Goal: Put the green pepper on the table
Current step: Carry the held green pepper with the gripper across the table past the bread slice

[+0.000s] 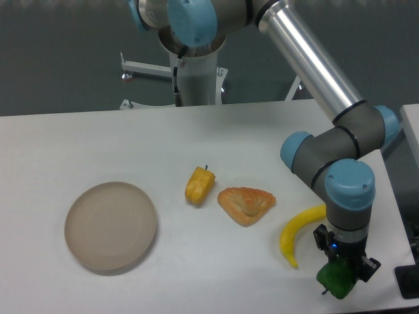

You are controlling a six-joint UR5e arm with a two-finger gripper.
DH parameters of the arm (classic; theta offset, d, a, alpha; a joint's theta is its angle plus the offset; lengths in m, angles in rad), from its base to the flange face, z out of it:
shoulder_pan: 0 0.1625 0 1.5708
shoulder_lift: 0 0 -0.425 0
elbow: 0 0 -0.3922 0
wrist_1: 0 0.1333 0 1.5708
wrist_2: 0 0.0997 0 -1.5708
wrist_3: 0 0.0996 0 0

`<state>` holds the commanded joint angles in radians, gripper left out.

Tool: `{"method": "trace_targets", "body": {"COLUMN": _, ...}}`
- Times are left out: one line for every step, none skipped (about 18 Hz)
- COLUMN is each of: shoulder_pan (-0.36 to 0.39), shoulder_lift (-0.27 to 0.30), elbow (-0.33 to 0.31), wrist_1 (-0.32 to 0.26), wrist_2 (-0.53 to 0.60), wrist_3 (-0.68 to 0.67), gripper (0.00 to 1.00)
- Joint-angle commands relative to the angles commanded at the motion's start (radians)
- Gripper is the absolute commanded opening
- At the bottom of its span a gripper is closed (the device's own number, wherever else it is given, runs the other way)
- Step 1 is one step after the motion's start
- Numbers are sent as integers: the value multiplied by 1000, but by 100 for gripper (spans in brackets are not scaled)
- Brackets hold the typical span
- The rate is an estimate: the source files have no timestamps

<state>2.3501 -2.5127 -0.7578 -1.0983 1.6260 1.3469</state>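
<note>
The green pepper [338,280] is a small glossy dark-green toy held at the front right of the white table [196,137], close to the front edge. My gripper [342,269] points down at a tilt and is shut on the green pepper from above. The pepper's thin stem sticks out at its lower left. I cannot tell whether the pepper touches the tabletop or hangs above it.
A yellow banana [294,234] lies just left of the gripper. A triangular pastry [246,204] and a yellow-orange pepper [199,186] sit mid-table. A round beige plate [110,226] lies at the front left. A dark object [409,281] sits past the right edge.
</note>
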Motion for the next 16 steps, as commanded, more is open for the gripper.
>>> {"method": "trace_targets", "body": {"shoulder_pan": 0, "shoulder_lift": 0, "elbow": 0, "wrist_1": 0, "wrist_2": 2, "wrist_3": 0, "gripper": 40}}
{"method": "trace_targets", "body": {"shoulder_pan": 0, "shoulder_lift": 2, "elbow": 2, "wrist_1": 0, "wrist_2": 2, "wrist_3": -6, "gripper": 40}}
{"method": "trace_targets", "body": {"shoulder_pan": 0, "shoulder_lift": 3, "elbow": 2, "wrist_1": 0, "wrist_2": 0, "wrist_3": -11, "gripper": 40}}
{"method": "trace_targets", "body": {"shoulder_pan": 0, "shoulder_lift": 5, "elbow": 2, "wrist_1": 0, "wrist_2": -2, "wrist_3": -12, "gripper": 40}}
{"method": "trace_targets", "body": {"shoulder_pan": -3, "shoulder_lift": 11, "elbow": -6, "wrist_1": 0, "wrist_2": -2, "wrist_3": -14, "gripper": 40}}
{"method": "trace_targets", "body": {"shoulder_pan": -9, "shoulder_lift": 15, "elbow": -12, "wrist_1": 2, "wrist_2": -2, "wrist_3": -20, "gripper": 41}}
{"method": "trace_targets", "body": {"shoulder_pan": -11, "shoulder_lift": 21, "elbow": -14, "wrist_1": 0, "wrist_2": 0, "wrist_3": -34, "gripper": 40}}
{"method": "trace_targets", "body": {"shoulder_pan": -12, "shoulder_lift": 34, "elbow": -24, "wrist_1": -5, "wrist_2": 2, "wrist_3": -47, "gripper": 40}}
{"method": "trace_targets", "body": {"shoulder_pan": -14, "shoulder_lift": 50, "elbow": -43, "wrist_1": -5, "wrist_2": 2, "wrist_3": -55, "gripper": 40}}
{"method": "trace_targets", "body": {"shoulder_pan": -14, "shoulder_lift": 67, "elbow": -63, "wrist_1": -5, "wrist_2": 2, "wrist_3": -61, "gripper": 40}}
{"method": "trace_targets", "body": {"shoulder_pan": -18, "shoulder_lift": 81, "elbow": -78, "wrist_1": -8, "wrist_2": 2, "wrist_3": -69, "gripper": 40}}
{"method": "trace_targets", "body": {"shoulder_pan": -35, "shoulder_lift": 96, "elbow": -93, "wrist_1": -8, "wrist_2": 3, "wrist_3": -89, "gripper": 40}}
{"method": "trace_targets", "body": {"shoulder_pan": -46, "shoulder_lift": 116, "elbow": -118, "wrist_1": -9, "wrist_2": 3, "wrist_3": -118, "gripper": 40}}
{"method": "trace_targets", "body": {"shoulder_pan": -51, "shoulder_lift": 139, "elbow": -145, "wrist_1": -9, "wrist_2": 5, "wrist_3": -144, "gripper": 40}}
{"method": "trace_targets", "body": {"shoulder_pan": -66, "shoulder_lift": 164, "elbow": -181, "wrist_1": -9, "wrist_2": 5, "wrist_3": -172, "gripper": 40}}
{"method": "trace_targets", "body": {"shoulder_pan": -87, "shoulder_lift": 185, "elbow": -211, "wrist_1": -8, "wrist_2": 3, "wrist_3": -196, "gripper": 40}}
